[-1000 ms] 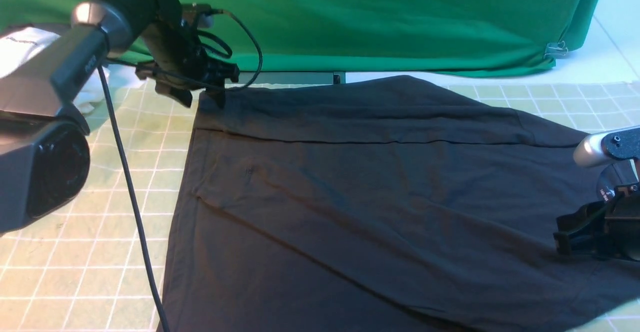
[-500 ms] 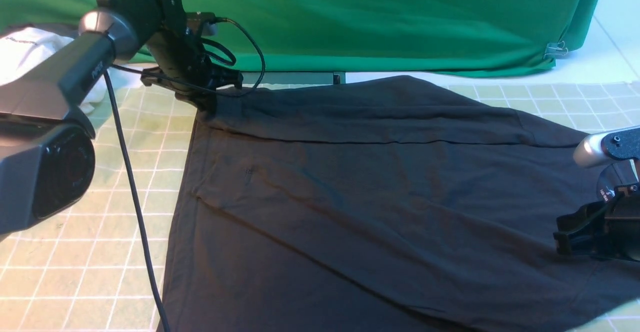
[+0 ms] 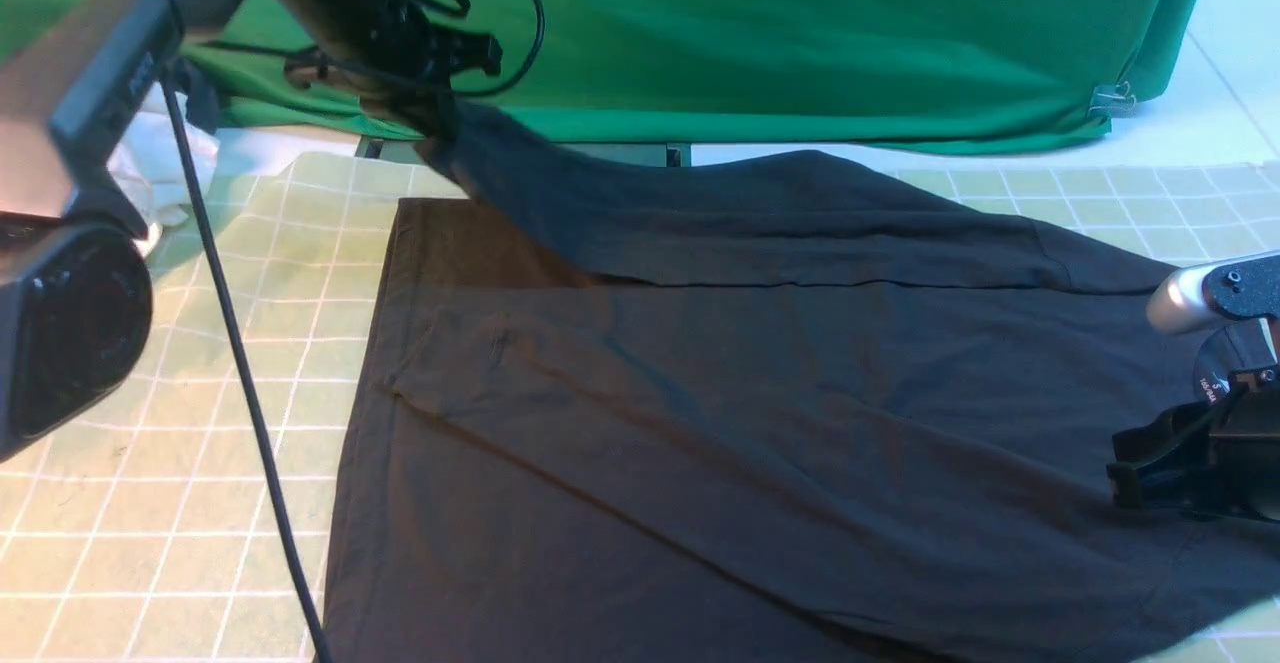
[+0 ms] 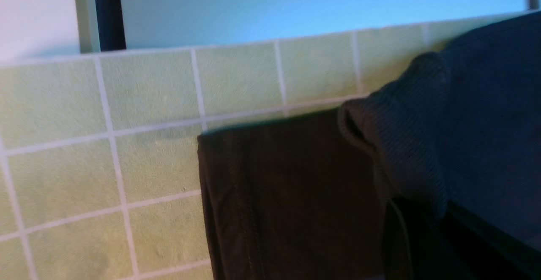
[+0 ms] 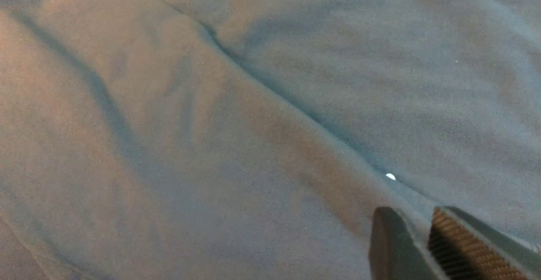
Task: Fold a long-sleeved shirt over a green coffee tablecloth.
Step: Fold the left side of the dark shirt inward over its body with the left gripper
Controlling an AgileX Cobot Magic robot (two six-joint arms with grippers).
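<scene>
Aloft, left pincer [image 3: 437, 129] clamped, gripping shirt [image 3: 760, 393] cuff

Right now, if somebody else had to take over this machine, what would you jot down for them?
Left tool: shut on the cuff of the long-sleeved shirt, held up above its far left corner.
Right tool: low at the shirt's right side; grip unclear.
Shirt lies spread on the green coffee tablecloth.
Done: sleeve picked up. Left: lay it down, fold the body.
</scene>
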